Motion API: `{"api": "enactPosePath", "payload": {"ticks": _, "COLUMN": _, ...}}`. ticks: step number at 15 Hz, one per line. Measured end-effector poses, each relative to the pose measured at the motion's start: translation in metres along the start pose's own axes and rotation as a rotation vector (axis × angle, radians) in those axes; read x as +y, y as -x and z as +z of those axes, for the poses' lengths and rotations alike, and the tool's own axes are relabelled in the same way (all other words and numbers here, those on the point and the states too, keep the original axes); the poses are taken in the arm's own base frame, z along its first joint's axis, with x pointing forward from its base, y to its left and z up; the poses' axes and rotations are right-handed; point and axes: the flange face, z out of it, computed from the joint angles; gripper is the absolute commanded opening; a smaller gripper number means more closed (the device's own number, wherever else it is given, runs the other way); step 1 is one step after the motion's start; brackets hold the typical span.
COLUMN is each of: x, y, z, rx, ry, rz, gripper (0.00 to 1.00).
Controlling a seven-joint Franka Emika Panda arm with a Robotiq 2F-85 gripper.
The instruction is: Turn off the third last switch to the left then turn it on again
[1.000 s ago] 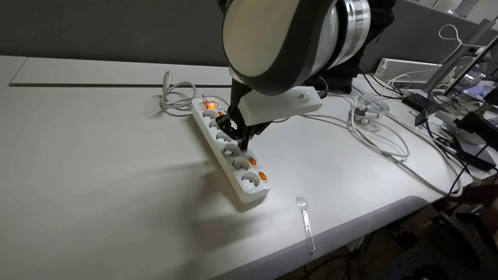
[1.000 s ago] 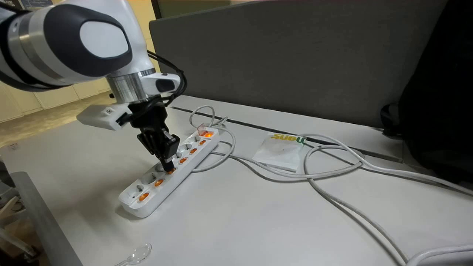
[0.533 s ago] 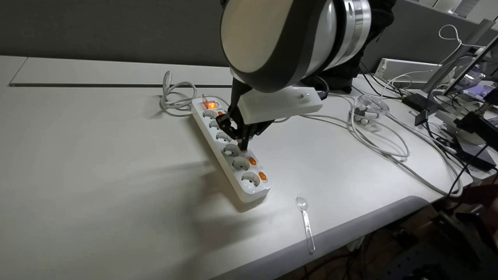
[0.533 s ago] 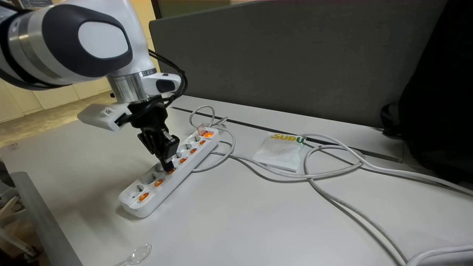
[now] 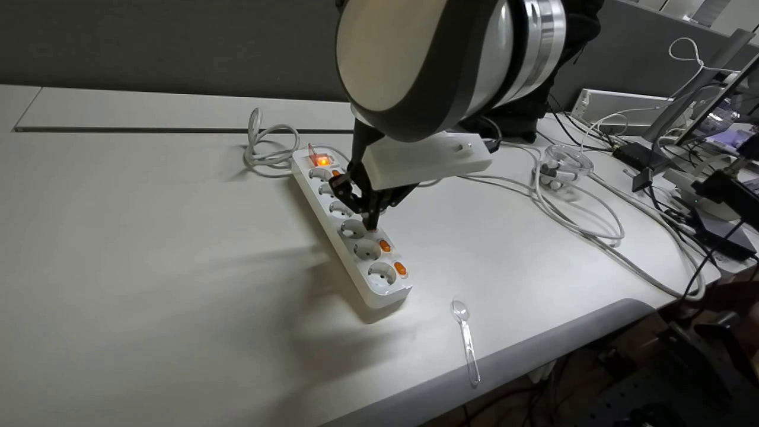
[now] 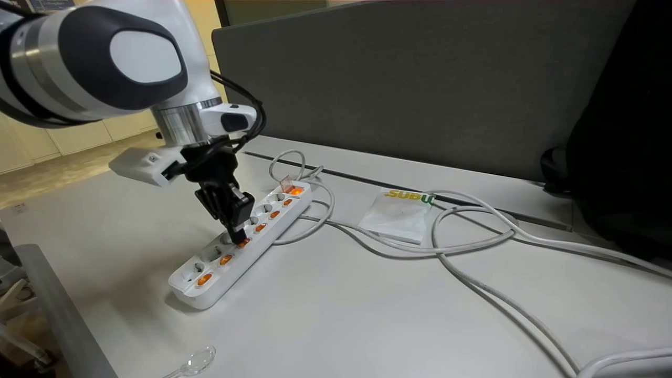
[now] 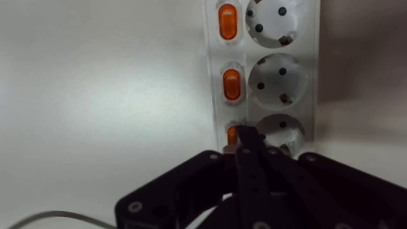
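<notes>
Switch (image 7: 231, 135), third from the cordless end of the strip (image 6: 255, 245), sat partly hidden by your tool (image 6: 239, 236), clenched on nothing; contact was unclear. Flipping it well likely called for pressing one side straight down, lifting, then pressing the opposite side.

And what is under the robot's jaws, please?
The power strip: in the wrist view, part of an orange switch shows at the tip of the shut jaws. The rest of that switch is hidden, as is part of the socket beside it. Whether they press, I cannot tell.
</notes>
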Motion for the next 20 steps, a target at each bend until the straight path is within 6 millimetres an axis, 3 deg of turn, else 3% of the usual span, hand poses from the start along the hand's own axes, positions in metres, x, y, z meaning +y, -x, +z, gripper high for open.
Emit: {"api": "enactPosePath", "payload": {"ticks": 20, "x": 0.0043, "y": 0.0079, "z": 0.0007, "rx": -0.012, "ry": 0.016, "rz": 0.039, "gripper": 0.00}}
